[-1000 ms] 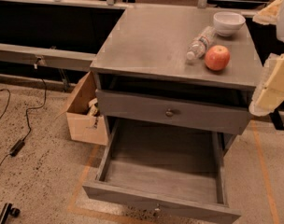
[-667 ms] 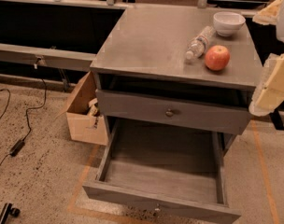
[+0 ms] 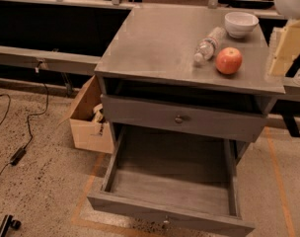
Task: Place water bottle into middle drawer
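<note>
The water bottle (image 3: 208, 44) lies on its side on the grey cabinet top (image 3: 155, 48), cap toward the front, just left of a red apple (image 3: 229, 60). The middle drawer (image 3: 170, 184) is pulled wide open below, and its flat grey floor is bare. My cream-coloured arm (image 3: 283, 51) hangs at the right edge, right of the apple and above the cabinet's right corner. The gripper itself is just inside the frame's right edge and holds nothing that shows.
A white bowl (image 3: 241, 23) stands behind the apple. A closed drawer front with a round knob (image 3: 179, 118) sits above the open drawer. An open cardboard box (image 3: 91, 117) stands on the floor left of the cabinet. Cables (image 3: 21, 142) lie further left.
My arm at the right edge has shifted, so less of it hangs beside the cabinet. The bottle, apple, bowl and drawer have not moved.
</note>
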Robot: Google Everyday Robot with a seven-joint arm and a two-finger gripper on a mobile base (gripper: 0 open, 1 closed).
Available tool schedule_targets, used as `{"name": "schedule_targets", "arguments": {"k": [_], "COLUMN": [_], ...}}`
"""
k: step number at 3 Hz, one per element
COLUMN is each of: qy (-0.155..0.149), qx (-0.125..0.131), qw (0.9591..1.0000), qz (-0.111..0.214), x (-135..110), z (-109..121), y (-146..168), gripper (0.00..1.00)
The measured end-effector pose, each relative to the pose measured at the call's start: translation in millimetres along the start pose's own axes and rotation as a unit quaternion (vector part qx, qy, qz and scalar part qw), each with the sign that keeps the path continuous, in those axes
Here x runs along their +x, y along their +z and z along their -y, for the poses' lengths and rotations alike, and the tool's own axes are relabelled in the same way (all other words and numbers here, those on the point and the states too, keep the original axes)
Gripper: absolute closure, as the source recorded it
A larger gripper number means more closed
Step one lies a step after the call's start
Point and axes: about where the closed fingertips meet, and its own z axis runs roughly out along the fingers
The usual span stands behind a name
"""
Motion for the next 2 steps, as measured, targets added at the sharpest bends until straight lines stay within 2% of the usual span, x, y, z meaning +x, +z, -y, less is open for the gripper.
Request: {"name": "schedule_targets", "arguments": {"k": [1, 2], "qy": [-0.104, -0.191], "qx": [-0.052, -0.020], "qw": [0.9930, 0.9795], "qz": [-0.021, -0.061], "x": [-1.8, 4.4], "z": [41.3, 79.6], "y": [38.9, 29.3], "gripper": [0.00, 0.00]}}
